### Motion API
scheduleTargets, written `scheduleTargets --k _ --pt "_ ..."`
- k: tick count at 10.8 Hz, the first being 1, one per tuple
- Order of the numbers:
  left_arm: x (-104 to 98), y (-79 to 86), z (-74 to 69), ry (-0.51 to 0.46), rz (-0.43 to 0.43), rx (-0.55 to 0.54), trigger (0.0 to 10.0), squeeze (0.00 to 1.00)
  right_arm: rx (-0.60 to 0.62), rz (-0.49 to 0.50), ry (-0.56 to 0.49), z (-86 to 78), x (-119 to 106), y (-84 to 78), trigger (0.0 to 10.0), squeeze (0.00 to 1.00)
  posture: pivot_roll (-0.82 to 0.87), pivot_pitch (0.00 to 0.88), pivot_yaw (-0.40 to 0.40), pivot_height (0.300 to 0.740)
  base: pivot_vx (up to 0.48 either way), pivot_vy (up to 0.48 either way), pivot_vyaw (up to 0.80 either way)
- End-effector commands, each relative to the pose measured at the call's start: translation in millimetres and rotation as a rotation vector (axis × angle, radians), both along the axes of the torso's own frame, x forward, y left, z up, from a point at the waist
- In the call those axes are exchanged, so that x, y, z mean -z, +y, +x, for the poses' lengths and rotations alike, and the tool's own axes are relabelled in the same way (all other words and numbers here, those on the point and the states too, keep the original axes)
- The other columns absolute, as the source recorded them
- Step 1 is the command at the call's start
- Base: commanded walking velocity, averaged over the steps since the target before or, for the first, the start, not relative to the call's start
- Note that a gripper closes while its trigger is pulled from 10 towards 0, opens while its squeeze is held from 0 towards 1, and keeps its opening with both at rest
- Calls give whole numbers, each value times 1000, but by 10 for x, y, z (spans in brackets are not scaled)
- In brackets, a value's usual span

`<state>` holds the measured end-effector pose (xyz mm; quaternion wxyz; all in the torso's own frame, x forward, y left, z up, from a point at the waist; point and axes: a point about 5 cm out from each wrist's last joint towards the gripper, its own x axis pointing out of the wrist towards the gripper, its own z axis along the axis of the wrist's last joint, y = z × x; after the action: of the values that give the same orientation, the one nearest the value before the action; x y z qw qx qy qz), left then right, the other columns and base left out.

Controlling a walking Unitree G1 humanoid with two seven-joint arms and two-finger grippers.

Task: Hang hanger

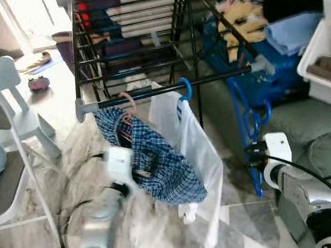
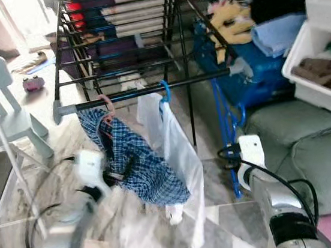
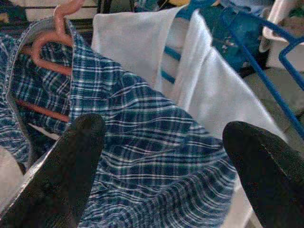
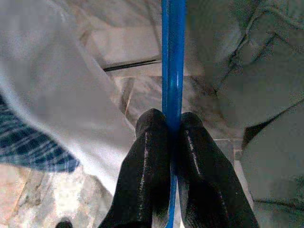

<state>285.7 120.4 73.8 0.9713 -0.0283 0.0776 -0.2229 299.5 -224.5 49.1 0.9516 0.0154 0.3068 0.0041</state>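
Marble floor (image 1: pixel 51 174), black drying rack (image 1: pixel 131 43), white bin (image 1: pixel 327 62) holding dark folded cloth.
Right gripper (image 4: pixel 173 128) is pinching a blue hanger (image 4: pixel 172 57) beside the rack's front rail; left gripper (image 3: pixel 161 156) is gaping before a plaid shirt (image 1: pixel 158 161) on a pink hanger (image 1: pixel 128 107).

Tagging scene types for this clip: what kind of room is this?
Likely a home living area used for drying laundry: a black drying rack with a plaid shirt and white cloth hung on its rail, a grey sofa, and piled clothes.
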Motion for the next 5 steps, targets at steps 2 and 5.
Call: scheduleTargets --k 2,5 --pt "-86 35 10 -37 -7 2 10000 0 1 -8 -27 30 -68 -30 10000 0 -148 0 6 740 0 0 0" --pt "-96 37 15 -41 -17 -2 10000 0 -14 -11 -29 54 -92 -22 10000 0 -150 0 4 740 338 0 0"
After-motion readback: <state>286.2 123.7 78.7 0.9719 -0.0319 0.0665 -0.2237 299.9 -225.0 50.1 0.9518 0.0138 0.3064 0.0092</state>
